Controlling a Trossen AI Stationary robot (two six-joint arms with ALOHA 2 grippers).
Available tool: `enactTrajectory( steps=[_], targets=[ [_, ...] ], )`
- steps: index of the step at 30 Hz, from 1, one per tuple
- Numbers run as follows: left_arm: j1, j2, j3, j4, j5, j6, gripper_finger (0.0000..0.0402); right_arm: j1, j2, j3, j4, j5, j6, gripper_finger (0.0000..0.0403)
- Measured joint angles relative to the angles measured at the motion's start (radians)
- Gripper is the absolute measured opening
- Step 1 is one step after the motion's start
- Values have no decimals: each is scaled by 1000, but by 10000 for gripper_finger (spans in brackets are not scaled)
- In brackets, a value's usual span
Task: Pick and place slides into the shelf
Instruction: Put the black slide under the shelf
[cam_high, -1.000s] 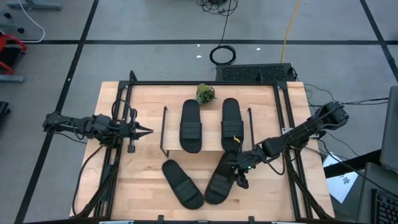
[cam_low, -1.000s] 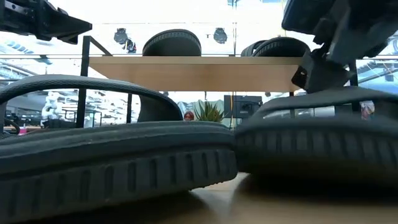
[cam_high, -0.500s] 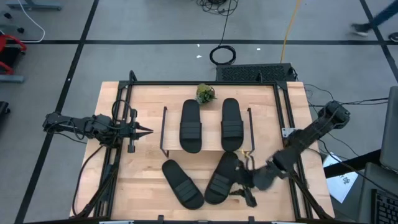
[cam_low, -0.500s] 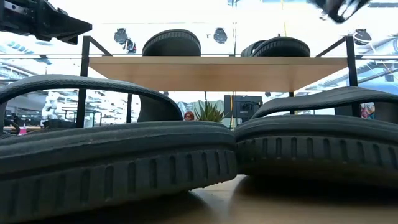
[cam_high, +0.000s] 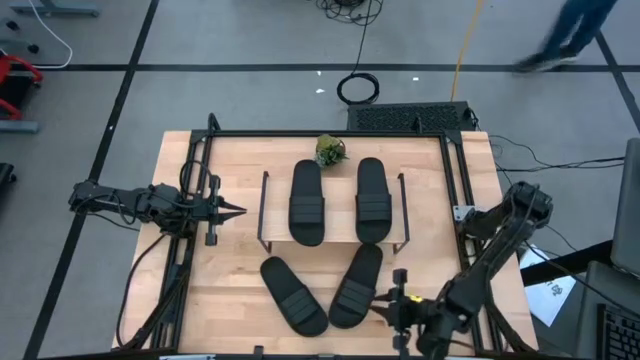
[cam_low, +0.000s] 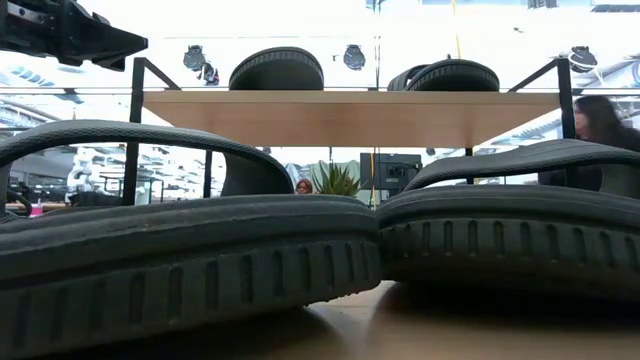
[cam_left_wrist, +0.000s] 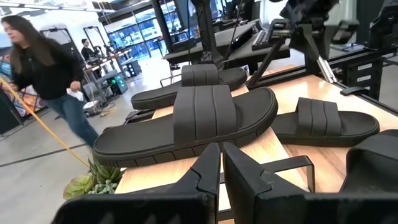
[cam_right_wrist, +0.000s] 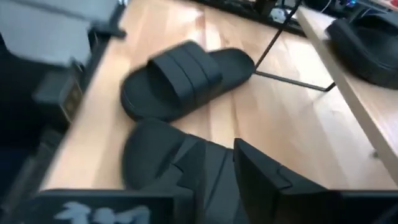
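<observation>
- Shelf (cam_high: 333, 240) stands mid-table; top board carries two slides side by side: left one (cam_high: 307, 202), right one (cam_high: 373, 200), both lengthwise front-to-back
- In the low view these two show as humps on the top board (cam_low: 277, 69) (cam_low: 447, 73)
- Two more slides lie on the table in front of the shelf, toes converging in a V: left one (cam_high: 293, 295), right one (cam_high: 356, 285); their near ends sit just beside each other, contact cannot be told
- Low view: these two fill the foreground, sole edges close together (cam_low: 180, 270) (cam_low: 510, 240)
- Right gripper (cam_high: 399, 306) hovers well above the table's front edge, just beside the right floor slide, fingers close together with only a narrow gap, holding nothing
- Left gripper (cam_high: 236, 211) hovers at the table's left side, near the shelf's left legs, tips together, empty
- Small plant (cam_high: 329, 150) sits behind the shelf
- A person (cam_left_wrist: 43, 74) walks in the room beyond the table
</observation>
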Motion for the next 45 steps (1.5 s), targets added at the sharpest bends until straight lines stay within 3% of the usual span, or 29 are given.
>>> enactTrajectory(
  steps=[8,11,16,21,27,30,34,41,45],
  targets=[
    [0,0,0,0,0,1,26,-65,84,0,152,-178,-41,37],
    [0,0,0,0,0,0,26,-99,106,0,214,-173,-158,32],
    [0,0,0,0,0,-5,26,-138,93,0,230,-95,-121,34],
    [0,0,0,-1,0,-6,26,-117,94,45,193,-78,-90,91],
    [0,0,0,-1,0,-5,26,-100,161,229,-60,-71,63,179],
    [0,0,0,-1,0,-5,26,-98,232,344,-222,-128,150,203],
    [0,0,0,0,0,-5,26,-106,350,478,-413,-228,235,211],
    [0,0,0,-2,0,-8,26,-106,488,645,-673,-231,340,212],
    [0,0,0,-3,0,-8,26,-110,528,689,-731,-259,423,212]
  ],
)
